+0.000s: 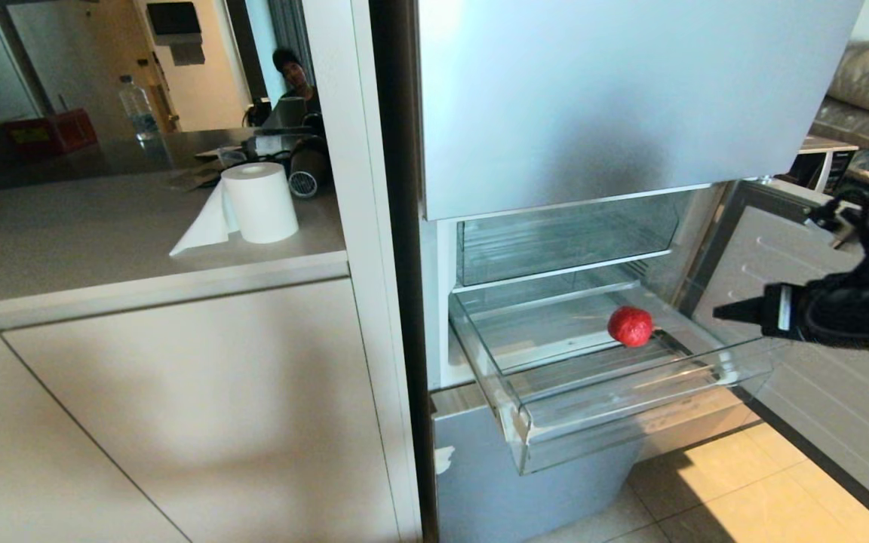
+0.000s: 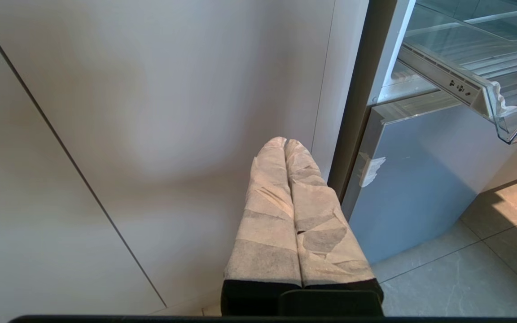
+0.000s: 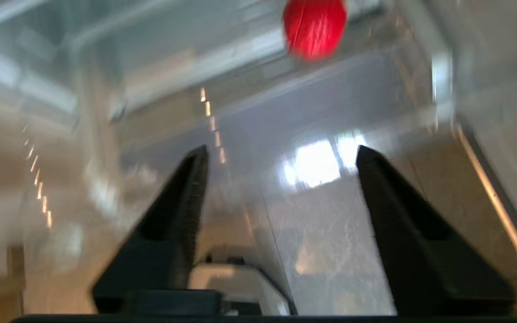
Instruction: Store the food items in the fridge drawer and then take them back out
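So the wide, shallow, see-through plastic fridge drawer [image 1: 555, 407] is pulled out of the fridge, and there's exactly one thing in it: a small red roundish food lump [image 1: 630, 326] sitting on the ribbed floor, toward the drawer's right side and roughly mid-depth. It's basically a ball, so no real long axis to speak of, and I can't tell which way it "points". The drawer itself runs wider side to side than front to back, with its thick clear front lip facing out into the room. The similar clear bin [image 1: 563, 241] above it looks to have nothing in it from the head view.

The right gripper [image 1: 729, 311] is off to the right of the drawer, just outside its right wall, apart from the red lump. In the head view you only catch one black fingertip aimed at the drawer, so no read on the claw there. The right wrist view sorts that out: the two black fingers [image 3: 173, 224] stand well apart with nothing between them, and the red lump [image 3: 314, 28] shows beyond them, seen through clear plastic. That view is blurry though.

The left gripper [image 2: 285, 143] only shows in its own wrist view: pale wrapped fingers pressed flat together, empty, hanging low in front of the pale cabinet door [image 2: 151, 112] left of the fridge. That view also catches the drawer's corner from the side.

On the beige counter [image 1: 102, 241] there's a white paper towel roll [image 1: 259, 202].
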